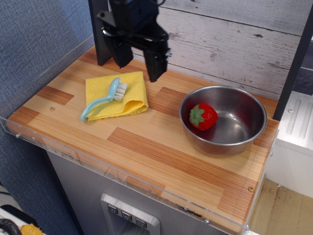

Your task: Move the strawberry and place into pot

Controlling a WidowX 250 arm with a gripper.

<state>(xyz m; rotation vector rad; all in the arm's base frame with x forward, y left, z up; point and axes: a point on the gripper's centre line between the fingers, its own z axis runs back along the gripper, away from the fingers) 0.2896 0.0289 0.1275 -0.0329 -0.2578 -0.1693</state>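
The pincer (139, 64) hangs above the back of the desk (146, 147), over the far edge of the yellow cloth (128, 95), with its two dark fingers (155, 66) spread wide apart and pointing down. Nothing sits between them and they hold nothing; the gap between the fingers shows only the wooden surface and the wall behind. The fingertips are clear of the cloth, raised well above it. The strawberry (203, 117) lies inside the pot (244, 134), resting against the left inner wall, tipped on its side so that its green cap faces left toward the rim. It is well apart from the pincer. The pot stands on the right part of the desk, near the back wall of whitewashed planks (230, 39), and its shiny interior reflects the red fruit faintly. On the left part of the desk the yellow cloth lies folded and slightly rumpled, and a light blue brush (103, 99) rests on top of it, bristle head pointing toward the back and handle running down toward the front left, its end reaching past the cloth's edge onto the wood. A dark upright post (100, 34) stands at the rear left corner, just beside the pincer's body.
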